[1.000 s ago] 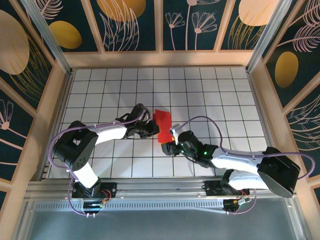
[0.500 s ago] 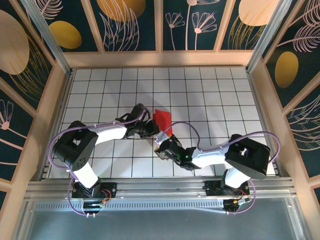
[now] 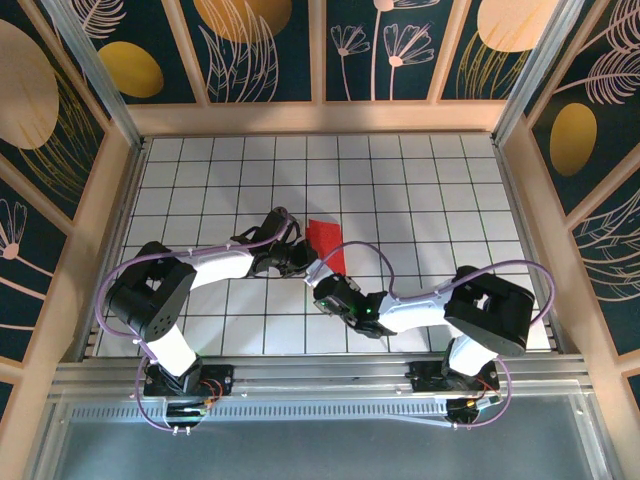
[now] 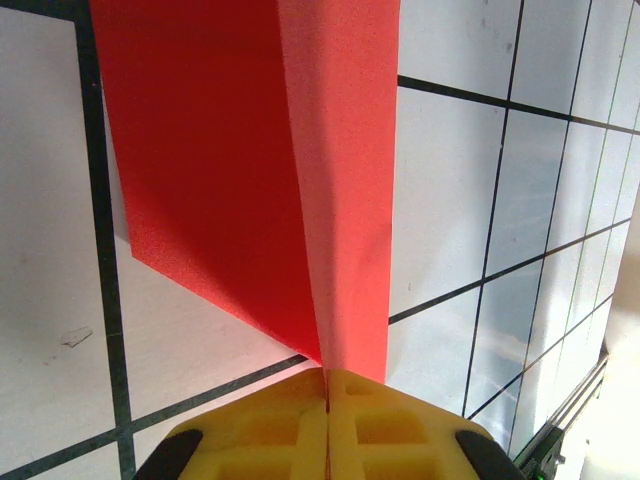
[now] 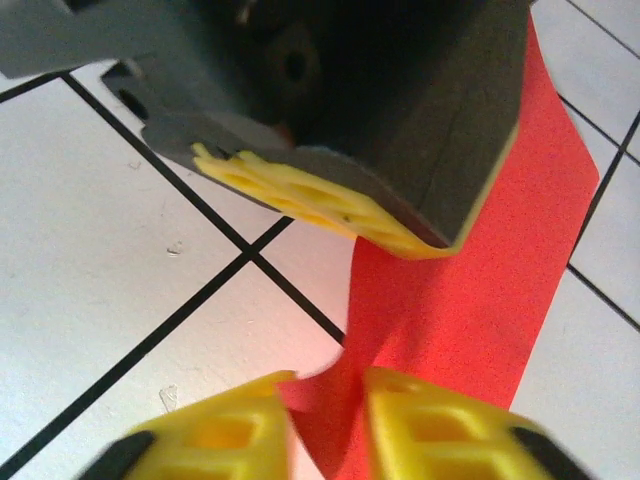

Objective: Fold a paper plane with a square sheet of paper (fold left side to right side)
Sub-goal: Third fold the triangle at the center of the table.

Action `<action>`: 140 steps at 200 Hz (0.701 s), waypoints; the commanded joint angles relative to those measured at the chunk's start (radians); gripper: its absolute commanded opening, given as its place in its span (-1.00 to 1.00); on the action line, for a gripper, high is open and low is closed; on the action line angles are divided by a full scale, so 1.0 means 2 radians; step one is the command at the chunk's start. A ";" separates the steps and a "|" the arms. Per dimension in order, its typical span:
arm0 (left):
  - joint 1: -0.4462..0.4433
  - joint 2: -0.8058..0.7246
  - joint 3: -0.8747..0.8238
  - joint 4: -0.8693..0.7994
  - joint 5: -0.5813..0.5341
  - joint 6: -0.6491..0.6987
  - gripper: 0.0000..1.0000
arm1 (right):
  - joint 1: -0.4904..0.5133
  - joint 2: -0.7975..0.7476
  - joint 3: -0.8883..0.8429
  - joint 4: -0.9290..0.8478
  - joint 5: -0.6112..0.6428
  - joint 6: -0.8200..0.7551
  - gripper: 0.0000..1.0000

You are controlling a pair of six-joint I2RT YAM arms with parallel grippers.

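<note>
paper (image 3: 324, 240): red, creased, mid-table (image 3: 440, 200); both claws are at its near end.
hidden: I can't see its near end under the arms from the top; its far end is cut off in the left wrist view.
left gripper (image 4: 327, 405): arm reaches right, clenched on the crease.
right gripper (image 5: 325, 405): arm bent left, fingers (image 5: 235, 415) either side of the paper tip; can't tell if pinching.
room: bare tiles all round, walls (image 3: 320, 118) well apart.

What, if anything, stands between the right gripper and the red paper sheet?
Nothing visible: the red paper sheet lies between the fingers of the right gripper, while the left gripper pinches another edge.
</note>
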State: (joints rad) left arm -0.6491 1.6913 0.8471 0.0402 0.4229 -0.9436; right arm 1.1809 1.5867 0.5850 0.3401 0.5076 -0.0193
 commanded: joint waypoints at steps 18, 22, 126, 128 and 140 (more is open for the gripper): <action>-0.001 -0.012 0.008 -0.029 0.003 0.000 -0.72 | -0.003 -0.004 0.010 -0.016 -0.005 0.009 -1.00; 0.000 -0.013 0.009 -0.032 0.002 0.002 -0.69 | -0.004 -0.006 0.010 -0.018 -0.006 0.010 -1.00; 0.068 -0.080 0.049 -0.113 -0.025 0.096 -0.18 | -0.093 -0.056 -0.015 -0.024 -0.235 0.071 -1.00; 0.068 -0.079 0.051 -0.113 -0.023 0.098 -0.20 | -0.096 -0.056 -0.016 -0.023 -0.241 0.072 -1.00; 0.068 -0.067 0.060 -0.114 -0.015 0.112 -0.31 | -0.110 -0.054 -0.016 -0.020 -0.279 0.082 -1.00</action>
State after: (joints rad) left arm -0.5140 1.5333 0.9138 -0.1429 0.3767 -0.7959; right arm 1.0092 1.4948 0.5732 0.3027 0.1452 0.0822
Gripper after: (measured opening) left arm 0.387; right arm 0.051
